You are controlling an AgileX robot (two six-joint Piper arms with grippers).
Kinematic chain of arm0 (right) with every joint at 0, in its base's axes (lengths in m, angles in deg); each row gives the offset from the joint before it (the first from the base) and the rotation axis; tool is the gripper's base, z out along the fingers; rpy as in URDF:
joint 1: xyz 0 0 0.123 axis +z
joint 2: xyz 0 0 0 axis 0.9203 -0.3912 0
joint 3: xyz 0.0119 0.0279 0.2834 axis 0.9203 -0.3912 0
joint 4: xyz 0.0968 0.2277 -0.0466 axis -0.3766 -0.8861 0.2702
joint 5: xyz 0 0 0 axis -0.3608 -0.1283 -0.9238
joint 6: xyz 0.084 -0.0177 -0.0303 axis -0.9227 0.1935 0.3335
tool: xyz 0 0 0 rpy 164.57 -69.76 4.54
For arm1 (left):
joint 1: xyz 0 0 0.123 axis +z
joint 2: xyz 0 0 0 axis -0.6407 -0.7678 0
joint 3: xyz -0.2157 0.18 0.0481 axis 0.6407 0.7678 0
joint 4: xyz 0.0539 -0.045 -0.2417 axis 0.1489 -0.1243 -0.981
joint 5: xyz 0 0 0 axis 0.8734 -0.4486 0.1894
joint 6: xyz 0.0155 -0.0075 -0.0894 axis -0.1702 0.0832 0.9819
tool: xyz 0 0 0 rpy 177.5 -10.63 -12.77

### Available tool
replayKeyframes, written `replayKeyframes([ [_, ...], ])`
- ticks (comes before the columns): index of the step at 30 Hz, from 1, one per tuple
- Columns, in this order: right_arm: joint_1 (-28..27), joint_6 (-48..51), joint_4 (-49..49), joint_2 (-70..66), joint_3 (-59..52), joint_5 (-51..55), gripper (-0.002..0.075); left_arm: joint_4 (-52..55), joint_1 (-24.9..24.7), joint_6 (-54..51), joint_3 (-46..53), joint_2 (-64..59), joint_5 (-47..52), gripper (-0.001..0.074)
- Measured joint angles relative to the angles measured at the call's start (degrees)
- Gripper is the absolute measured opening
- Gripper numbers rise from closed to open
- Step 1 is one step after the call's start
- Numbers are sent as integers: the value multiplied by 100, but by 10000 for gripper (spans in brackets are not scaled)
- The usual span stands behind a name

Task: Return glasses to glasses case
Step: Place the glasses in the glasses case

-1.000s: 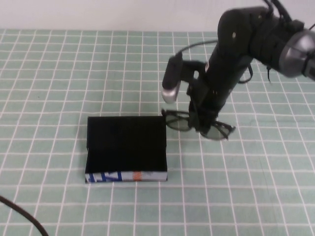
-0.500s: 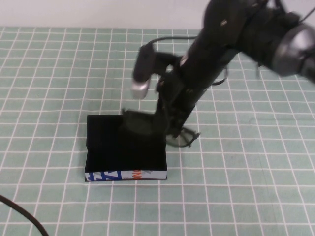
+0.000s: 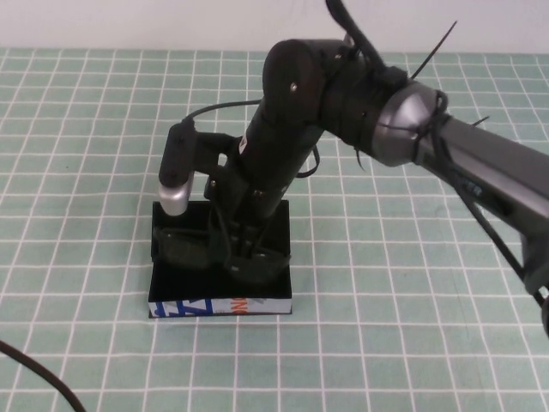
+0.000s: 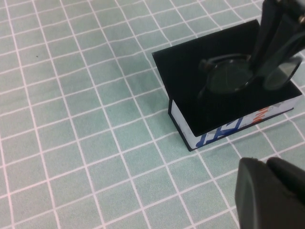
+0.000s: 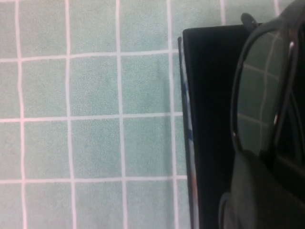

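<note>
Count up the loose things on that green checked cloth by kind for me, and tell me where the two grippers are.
Black thick-rimmed plastic glasses: 1, held over the case by the shut right gripper.
Rectangular black glasses case with white printed front edge: 1.
Total: 2.
Left gripper: off to the side, holding nothing.

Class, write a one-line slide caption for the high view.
Right end effector, shut on the glasses, holds them over the open case; left end effector out of this view.
</note>
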Motion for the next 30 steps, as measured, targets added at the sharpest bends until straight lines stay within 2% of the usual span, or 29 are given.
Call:
replayKeyframes([
  [15,13,0,133,-233,36,0,6,-13,-162,0,0,0,9,-2],
  [24,13,64,151,-233,46,-163,106,-13,-162,0,0,0,9,-2],
  [30,13,75,126,-233,46,-220,122,-13,-162,0,0,0,9,-2],
])
